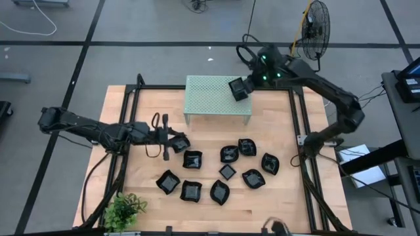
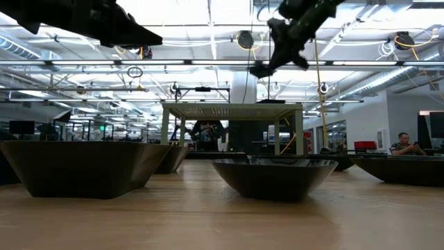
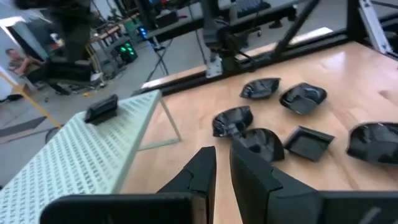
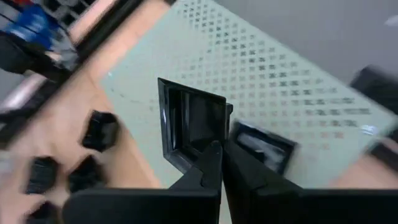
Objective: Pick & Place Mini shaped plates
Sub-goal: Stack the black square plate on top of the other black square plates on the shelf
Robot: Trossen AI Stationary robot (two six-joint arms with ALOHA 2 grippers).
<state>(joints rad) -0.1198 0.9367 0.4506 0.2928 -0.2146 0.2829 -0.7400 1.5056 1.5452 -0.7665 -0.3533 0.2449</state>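
Several glossy black mini plates [image 1: 227, 172] lie on the wooden table in front of a pale green perforated stand [image 1: 210, 98]. My right gripper [image 4: 222, 155] hovers over the stand's far right part, shut on a square plate [image 4: 189, 124]. Another plate [image 4: 264, 146] rests flat on the stand top below it. My left gripper [image 3: 222, 168] hangs above the table's left middle, pointing toward the right. Its fingers are a narrow gap apart with nothing between them. A plate [image 1: 178, 143] lies on the table beneath its tip. My right gripper pinches the square plate by one side of its rim [image 4: 208, 151] between its two fingers. The fingers slant down from the far right. The plate stands on edge, tilted, lifted clear above the stand top.
A black metal frame [image 1: 131, 105] runs along the table's left, far and right edges. A small green plant [image 1: 125, 208] stands at the near left corner. A fan [image 1: 315, 26] stands on the floor behind the table. A person [image 2: 406, 144] sits far off in the room.
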